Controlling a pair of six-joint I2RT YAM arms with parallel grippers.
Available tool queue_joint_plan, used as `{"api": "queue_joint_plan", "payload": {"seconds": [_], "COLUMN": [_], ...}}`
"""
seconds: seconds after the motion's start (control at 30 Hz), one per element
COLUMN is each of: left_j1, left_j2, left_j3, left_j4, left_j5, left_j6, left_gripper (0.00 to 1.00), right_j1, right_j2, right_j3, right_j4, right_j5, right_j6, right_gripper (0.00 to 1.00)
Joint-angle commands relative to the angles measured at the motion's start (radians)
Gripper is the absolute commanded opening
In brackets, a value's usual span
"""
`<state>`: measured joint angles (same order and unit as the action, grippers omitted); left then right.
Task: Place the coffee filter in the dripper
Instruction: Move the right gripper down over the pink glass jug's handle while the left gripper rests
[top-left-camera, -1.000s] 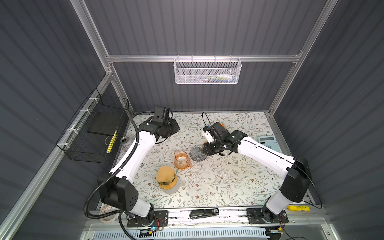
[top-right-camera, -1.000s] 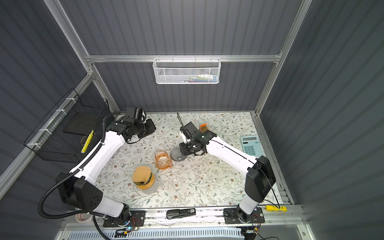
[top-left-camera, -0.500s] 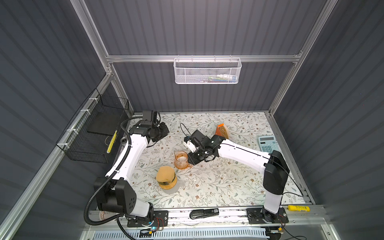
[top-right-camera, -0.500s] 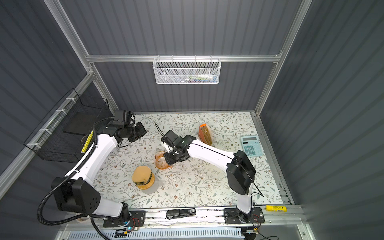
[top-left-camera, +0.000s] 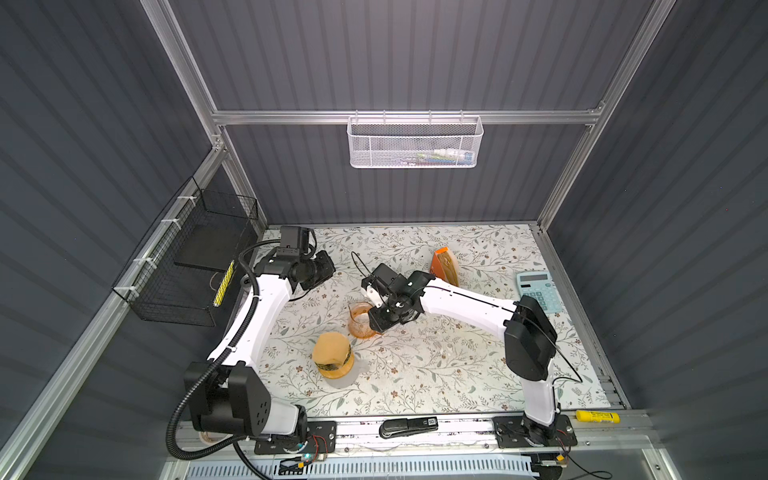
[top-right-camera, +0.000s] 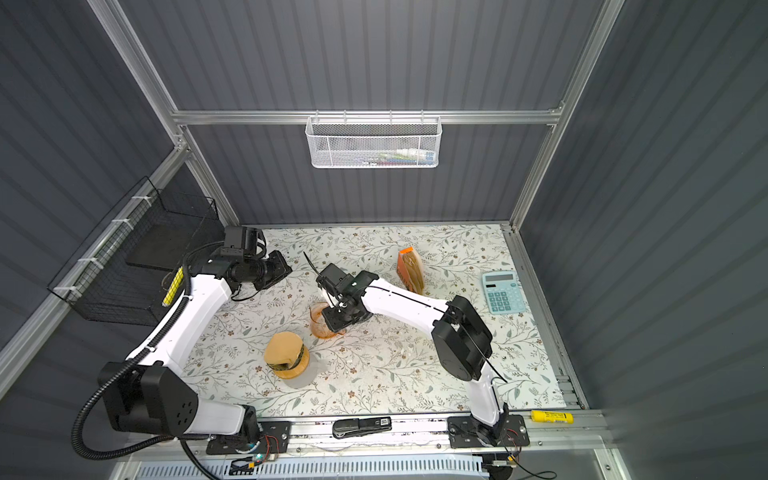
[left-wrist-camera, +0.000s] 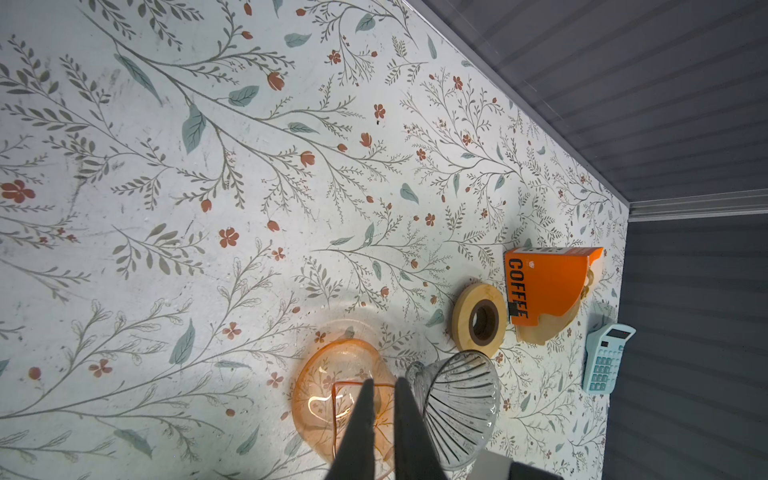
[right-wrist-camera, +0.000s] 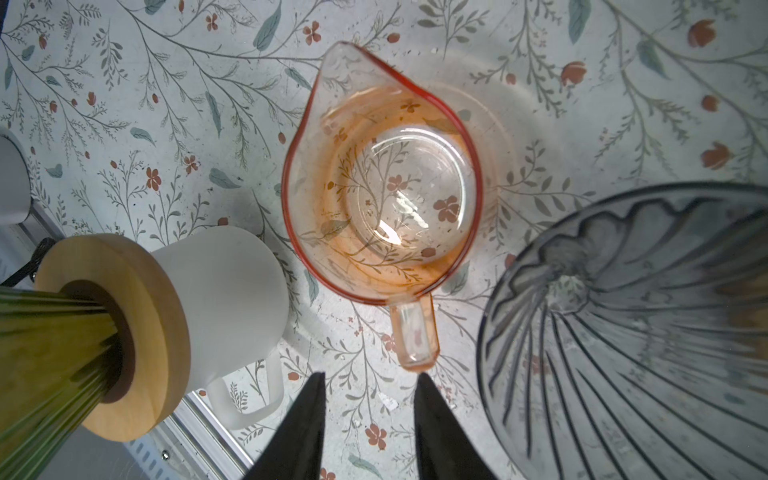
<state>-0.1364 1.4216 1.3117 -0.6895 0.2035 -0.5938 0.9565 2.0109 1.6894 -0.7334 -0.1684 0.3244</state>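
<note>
The coffee filters (left-wrist-camera: 549, 330) remain tucked in their orange box (left-wrist-camera: 544, 282) at the back of the tabletop (top-left-camera: 436, 374). They are well apart from the clear ribbed dripper (right-wrist-camera: 644, 332), which stands empty just beside an orange glass pitcher (right-wrist-camera: 382, 174). Over the past second the right arm has swung across from the dripper's far side, uncovering the box in both top views. The right end effector (right-wrist-camera: 370, 379) now hangs at the tip of the pitcher's handle, jaws parted and empty. The left end effector (left-wrist-camera: 384, 383), jaws drawn together on nothing, has pulled back toward the front and slightly left. By the look of it, the filter pick-up has not begun. A wooden ring (left-wrist-camera: 480, 320) lies just beside the box on the dripper's side, and the right forearm runs close in front of the box. A frosted mug (right-wrist-camera: 224, 291) carrying a second dripper (top-left-camera: 330, 349) crowds the pitcher, and a calculator (top-left-camera: 536, 291) lies off to the right.
</note>
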Motion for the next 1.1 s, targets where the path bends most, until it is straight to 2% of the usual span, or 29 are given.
{"api": "queue_joint_plan", "payload": {"seconds": [0.0, 1.07], "left_j1": [0.006, 0.015], "left_j2": [-0.021, -0.026], "left_j3": [-0.016, -0.039], "left_j4": [0.004, 0.002], "left_j5": [0.026, 0.036], "left_j6": [0.022, 0.02], "left_gripper": [0.13, 0.12], "right_j1": [0.001, 0.009], "right_j2": [0.018, 0.122], "right_j3": [0.025, 0.091], "right_j4": [-0.033, -0.07], "right_j5": [0.027, 0.069], "right_j6": [-0.006, -0.051], "right_gripper": [0.38, 0.33]}}
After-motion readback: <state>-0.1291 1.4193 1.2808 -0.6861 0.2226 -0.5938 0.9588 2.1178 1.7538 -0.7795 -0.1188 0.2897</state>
